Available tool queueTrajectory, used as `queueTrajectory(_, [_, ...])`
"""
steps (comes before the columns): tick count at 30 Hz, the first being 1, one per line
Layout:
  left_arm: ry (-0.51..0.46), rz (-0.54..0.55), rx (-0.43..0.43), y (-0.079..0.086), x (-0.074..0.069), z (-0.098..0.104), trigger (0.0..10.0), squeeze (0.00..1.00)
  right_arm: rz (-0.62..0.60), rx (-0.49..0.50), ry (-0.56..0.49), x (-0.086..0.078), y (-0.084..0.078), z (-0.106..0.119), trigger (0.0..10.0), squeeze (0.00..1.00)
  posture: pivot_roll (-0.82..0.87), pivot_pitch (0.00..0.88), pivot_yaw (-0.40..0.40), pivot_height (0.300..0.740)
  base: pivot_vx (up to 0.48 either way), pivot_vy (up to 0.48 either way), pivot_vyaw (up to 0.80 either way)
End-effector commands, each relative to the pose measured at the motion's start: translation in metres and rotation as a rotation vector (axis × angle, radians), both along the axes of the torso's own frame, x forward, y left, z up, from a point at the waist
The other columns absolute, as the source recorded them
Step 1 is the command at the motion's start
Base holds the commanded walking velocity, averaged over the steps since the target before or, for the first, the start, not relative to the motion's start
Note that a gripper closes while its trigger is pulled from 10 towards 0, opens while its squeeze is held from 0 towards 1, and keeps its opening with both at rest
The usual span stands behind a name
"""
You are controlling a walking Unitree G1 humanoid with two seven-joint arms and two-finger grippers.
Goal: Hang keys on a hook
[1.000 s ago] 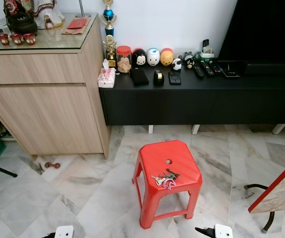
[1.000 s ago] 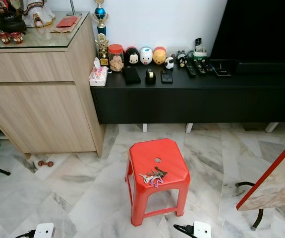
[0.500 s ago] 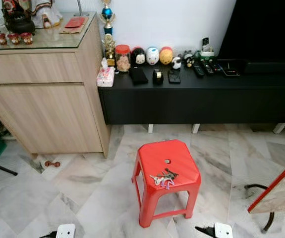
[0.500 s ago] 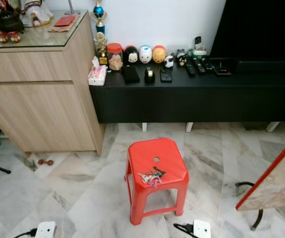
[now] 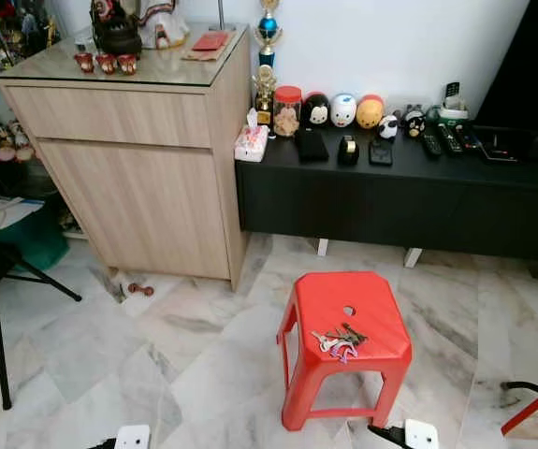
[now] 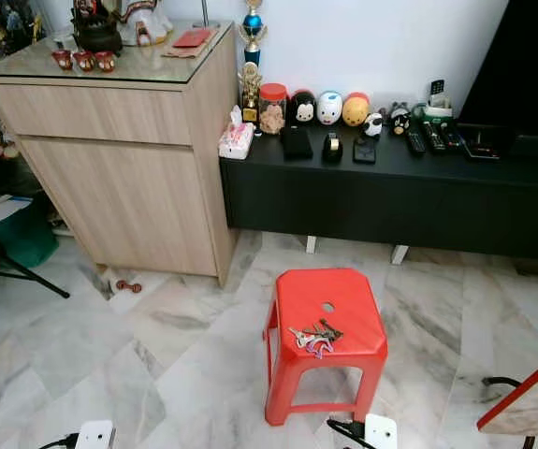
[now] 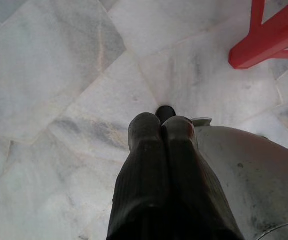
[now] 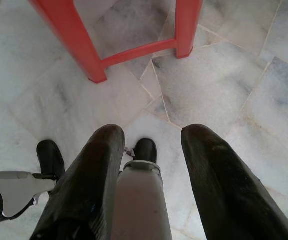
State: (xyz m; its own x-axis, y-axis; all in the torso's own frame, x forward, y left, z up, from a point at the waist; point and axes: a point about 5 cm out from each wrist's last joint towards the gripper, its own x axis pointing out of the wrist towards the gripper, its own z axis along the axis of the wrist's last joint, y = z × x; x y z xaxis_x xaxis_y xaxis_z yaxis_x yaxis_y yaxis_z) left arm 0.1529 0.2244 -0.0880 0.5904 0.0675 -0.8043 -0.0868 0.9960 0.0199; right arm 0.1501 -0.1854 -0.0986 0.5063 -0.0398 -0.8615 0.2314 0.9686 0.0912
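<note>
1. The keys (image 5: 339, 340) lie flat on the seat of the red stool (image 5: 381, 318), at 6 o'clock from the round hole in the seat and near the seat's front edge.
2. The bunch is a loose fan of several silver and dark keys with a pink-purple loop or tag at its near end; finer detail is too small to read.
3. The red stool stands on the marble floor (image 5: 81, 346), well apart from the black bench (image 5: 390, 187) at its 12 o'clock and the wooden cabinet (image 5: 147, 178) at its 10 o'clock.
4. The left pincer (image 7: 162, 131) hangs over the marble floor with its fingers pressed together, one stool leg near it.
5. The right pincer (image 8: 151, 137) hangs over the floor before the stool's legs, its fingers (image 8: 211, 165) spread and holding nothing.
</note>
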Motion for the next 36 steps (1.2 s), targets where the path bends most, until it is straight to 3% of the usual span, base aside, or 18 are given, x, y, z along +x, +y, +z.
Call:
queueTrajectory(1, [0.019,-0.003,0.007,0.0056,-0.0055,-0.0010,10.0,0.00,-0.017,0.007,-0.007,-0.0001,-0.0013,0.0002,10.0,0.00,0.14,0.000,-0.038,0.740,0.000,0.000,0.00])
queueTrajectory(11, [0.020,0.004,0.019,0.0122,-0.0088,-0.0004,10.0,0.00,0.018,-0.013,-0.024,0.0030,-0.0015,0.0017,10.0,0.00,0.14,0.000,-0.038,0.740,0.000,0.000,0.00])
queueTrajectory(27, [0.032,0.000,0.009,0.0043,-0.0087,-0.0026,10.0,0.00,0.006,-0.015,-0.032,0.0045,-0.0018,0.0024,10.0,0.00,0.14,0.000,-0.038,0.740,0.000,0.000,0.15])
queueTrajectory(36, [0.024,0.006,0.011,0.0081,-0.0071,-0.0011,10.0,0.00,0.012,-0.040,-0.029,0.0053,-0.0032,0.0028,10.0,0.00,0.14,0.000,-0.039,0.740,0.248,0.000,0.16])
